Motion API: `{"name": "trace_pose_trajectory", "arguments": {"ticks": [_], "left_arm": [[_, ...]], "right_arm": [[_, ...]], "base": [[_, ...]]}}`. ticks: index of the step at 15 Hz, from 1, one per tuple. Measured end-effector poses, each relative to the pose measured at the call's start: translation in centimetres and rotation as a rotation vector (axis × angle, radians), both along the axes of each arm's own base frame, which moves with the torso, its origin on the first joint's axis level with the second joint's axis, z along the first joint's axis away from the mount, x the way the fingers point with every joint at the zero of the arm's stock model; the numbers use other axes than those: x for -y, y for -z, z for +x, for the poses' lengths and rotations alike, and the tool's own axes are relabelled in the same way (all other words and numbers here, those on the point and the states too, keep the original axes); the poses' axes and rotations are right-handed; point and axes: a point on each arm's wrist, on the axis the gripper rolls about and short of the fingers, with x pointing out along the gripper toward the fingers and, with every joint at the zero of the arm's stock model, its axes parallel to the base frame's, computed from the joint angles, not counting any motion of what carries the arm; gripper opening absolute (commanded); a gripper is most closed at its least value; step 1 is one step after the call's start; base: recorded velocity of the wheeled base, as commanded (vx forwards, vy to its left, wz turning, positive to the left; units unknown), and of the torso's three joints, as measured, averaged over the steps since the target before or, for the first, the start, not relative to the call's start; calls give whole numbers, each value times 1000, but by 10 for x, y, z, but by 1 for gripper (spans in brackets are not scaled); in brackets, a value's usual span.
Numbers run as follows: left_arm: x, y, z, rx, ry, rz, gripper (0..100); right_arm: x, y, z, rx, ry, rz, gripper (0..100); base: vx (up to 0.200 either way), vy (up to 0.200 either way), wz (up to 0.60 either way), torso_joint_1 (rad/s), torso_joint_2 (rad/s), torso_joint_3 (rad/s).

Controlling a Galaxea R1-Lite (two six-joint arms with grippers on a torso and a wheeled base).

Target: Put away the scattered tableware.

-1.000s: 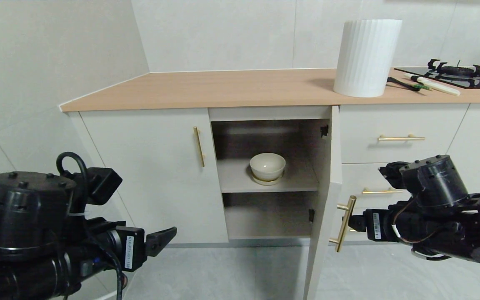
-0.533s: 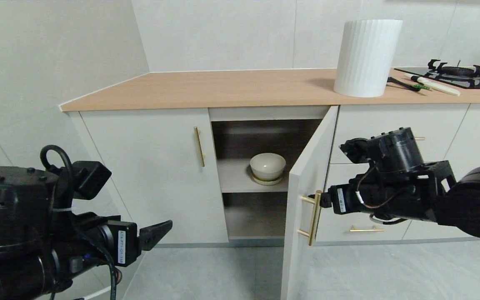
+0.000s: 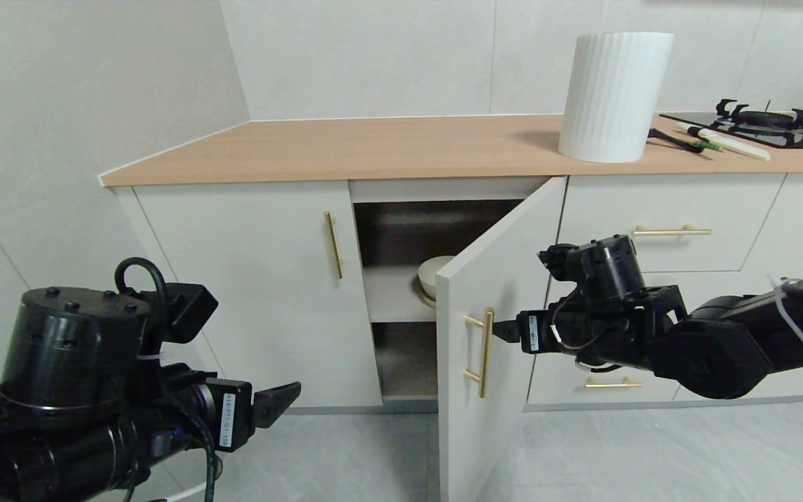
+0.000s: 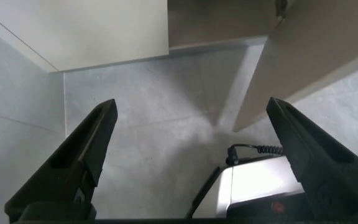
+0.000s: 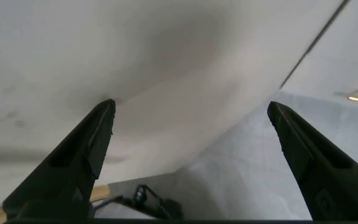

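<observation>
A cream bowl [image 3: 433, 276] sits on a small plate on the middle shelf of the open cabinet, mostly hidden behind the white cabinet door [image 3: 492, 279]. The door stands about halfway swung in. My right gripper [image 3: 506, 332] is at the door's outer face, just beside its gold handle [image 3: 483, 352]. In the right wrist view my right gripper [image 5: 191, 106] is open, fingers spread wide against the door face [image 5: 135, 50]. My left gripper [image 3: 279, 403] hangs low at the left, above the floor. It is open and empty in the left wrist view [image 4: 191, 106].
On the wooden countertop [image 3: 373, 146] stand a tall white ribbed container [image 3: 614, 96], some utensils [image 3: 722, 141] and a gas hob [image 3: 771, 122]. Drawers with gold handles [image 3: 670, 231] lie right of the cabinet, a closed door [image 3: 255, 279] to its left. Grey floor [image 4: 166, 149] lies below.
My right gripper has moved left with the cabinet door, which swung from wide open to about half shut, covering most of the bowl. The left arm shifted slightly.
</observation>
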Motion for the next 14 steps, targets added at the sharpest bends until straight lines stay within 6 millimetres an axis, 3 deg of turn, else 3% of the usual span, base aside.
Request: {"name": "trace_pose_trajectory", "arguments": {"ticks": [4, 10, 14], "left_arm": [[0, 1, 0, -1, 1, 6, 100], [-2, 1, -2, 6, 12, 34, 100], [-2, 1, -2, 7, 11, 35, 100]], "right_arm": [[-7, 15, 11, 15, 15, 31, 100], [-13, 29, 22, 42, 50, 81, 100], [-17, 34, 29, 68, 71, 92, 100]], "base": [[0, 0, 0, 0, 0, 0], [200, 0, 0, -2, 2, 2], [0, 0, 0, 0, 0, 0]]}}
